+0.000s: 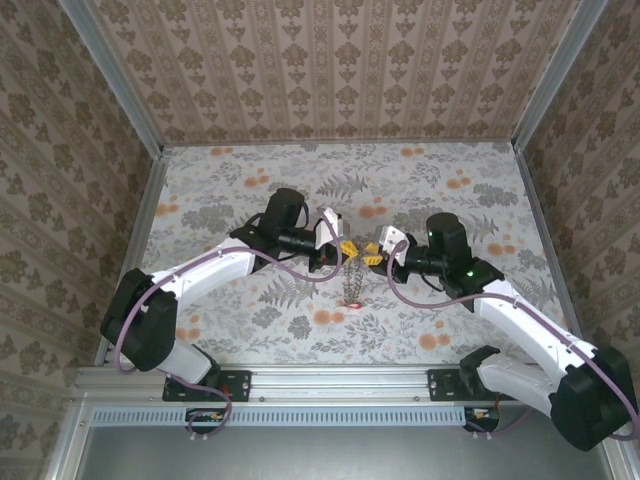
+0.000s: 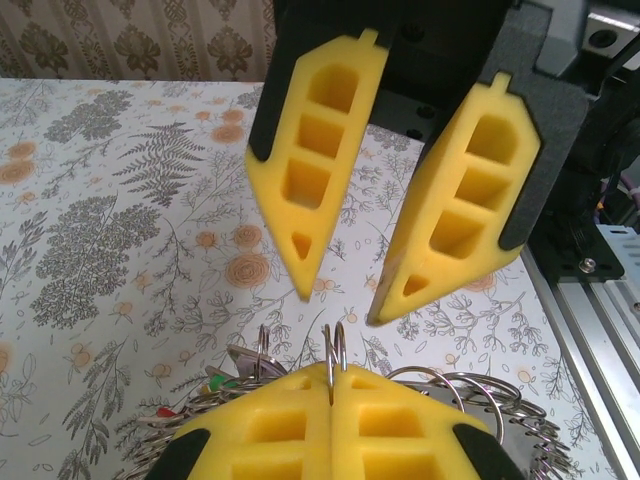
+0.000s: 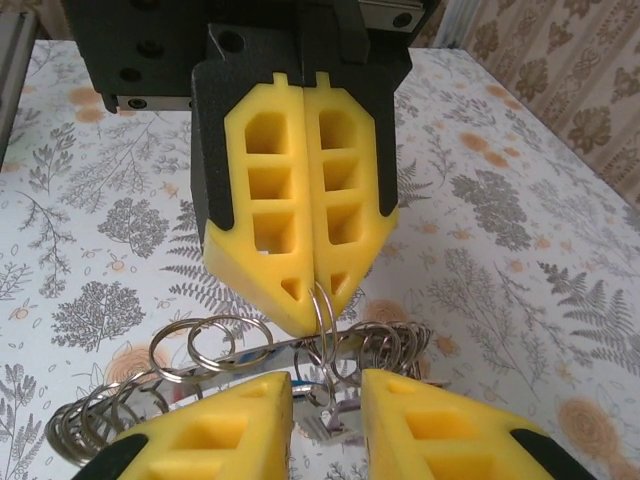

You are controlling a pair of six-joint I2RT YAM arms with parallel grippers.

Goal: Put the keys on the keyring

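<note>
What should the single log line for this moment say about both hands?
left hand: shut on a loop of the keyring | right hand: open, tips facing the left hand

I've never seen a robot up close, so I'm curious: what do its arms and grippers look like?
The left arm and right arm have white shells, black joints and a purple cable running alongside. A small green light glows on the right one. The left gripper and right gripper have yellow pointed fingers with square cut-outs, on black mounts.
</note>
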